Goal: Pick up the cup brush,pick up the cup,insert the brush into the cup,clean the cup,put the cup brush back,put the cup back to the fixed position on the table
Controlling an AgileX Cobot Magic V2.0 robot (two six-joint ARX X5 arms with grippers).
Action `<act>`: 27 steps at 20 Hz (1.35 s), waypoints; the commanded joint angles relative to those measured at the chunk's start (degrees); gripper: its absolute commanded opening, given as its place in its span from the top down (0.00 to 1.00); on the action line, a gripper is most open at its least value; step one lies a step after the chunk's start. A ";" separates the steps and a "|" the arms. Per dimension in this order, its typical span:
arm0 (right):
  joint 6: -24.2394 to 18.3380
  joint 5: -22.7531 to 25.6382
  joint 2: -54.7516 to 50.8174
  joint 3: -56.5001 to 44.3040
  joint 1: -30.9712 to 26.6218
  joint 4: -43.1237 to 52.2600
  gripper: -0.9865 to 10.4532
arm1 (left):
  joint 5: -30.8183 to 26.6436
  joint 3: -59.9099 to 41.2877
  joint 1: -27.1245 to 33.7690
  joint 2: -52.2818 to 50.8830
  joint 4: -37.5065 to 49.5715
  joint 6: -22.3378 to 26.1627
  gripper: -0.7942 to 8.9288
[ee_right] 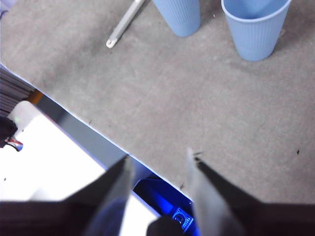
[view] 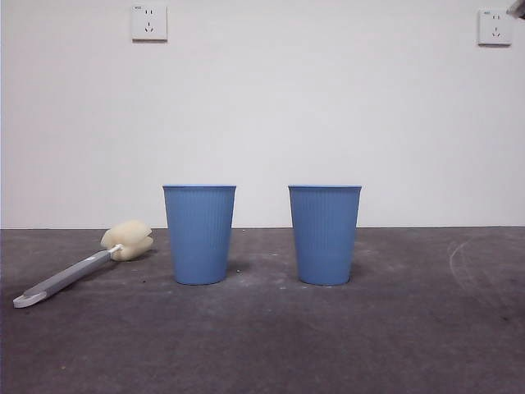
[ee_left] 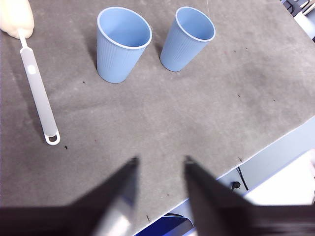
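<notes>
Two identical blue ribbed cups stand upright on the dark grey table [view: 262, 345], one on the left [view: 198, 234] and one on the right [view: 324, 235]; the left wrist view shows both [ee_left: 120, 46] [ee_left: 186, 39], the right wrist view too [ee_right: 256, 27] [ee_right: 179, 14]. The cup brush [view: 82, 267] lies flat at the left, cream sponge head toward the wall [ee_left: 37, 83]; its handle end shows [ee_right: 123, 24]. My left gripper [ee_left: 160, 164] hangs open over the near table edge, well clear of everything. My right gripper [ee_right: 157, 160] is likewise open above the table edge, holding nothing.
Two wall sockets [view: 148, 22] [view: 495, 26] sit on the white wall behind. A black arm tip [view: 517, 8] shows at the top right corner. The table's near edge [ee_left: 275, 142] drops off to floor and cables beyond.
</notes>
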 commanded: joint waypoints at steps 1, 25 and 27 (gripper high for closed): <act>-0.81 -0.07 0.07 0.15 0.09 -0.37 0.92 | 0.13 -0.48 0.11 0.09 0.07 1.70 0.93; -0.24 17.75 0.11 0.15 0.07 -1.16 0.91 | -11.02 -0.55 4.79 5.01 33.38 18.43 0.92; -0.24 19.21 0.09 0.15 0.07 -1.18 0.91 | -10.60 -2.73 9.66 1.79 39.23 20.11 0.92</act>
